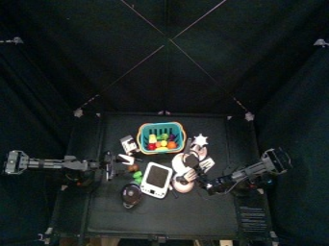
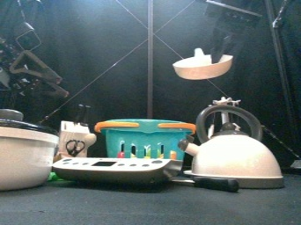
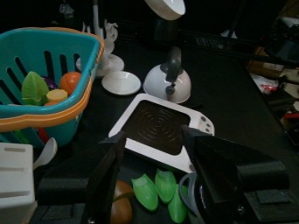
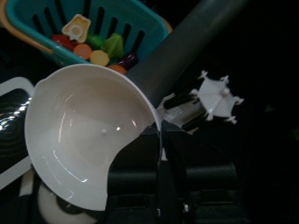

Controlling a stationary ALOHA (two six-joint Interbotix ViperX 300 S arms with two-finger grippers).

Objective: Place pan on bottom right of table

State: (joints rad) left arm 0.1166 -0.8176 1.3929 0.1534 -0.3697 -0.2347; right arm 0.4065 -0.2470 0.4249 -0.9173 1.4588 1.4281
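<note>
The pan (image 4: pixel 82 140) is clamped by its rim in the right tool (image 4: pixel 163 162), raised above the table (image 1: pixel 103 216).

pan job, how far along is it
Pickup looks done: the small whitish round pan hangs in the air, clamped at its rim by the right gripper. The carry is underway. Setting it down at the bottom right of the black table remains. The left gripper rests open.
</note>
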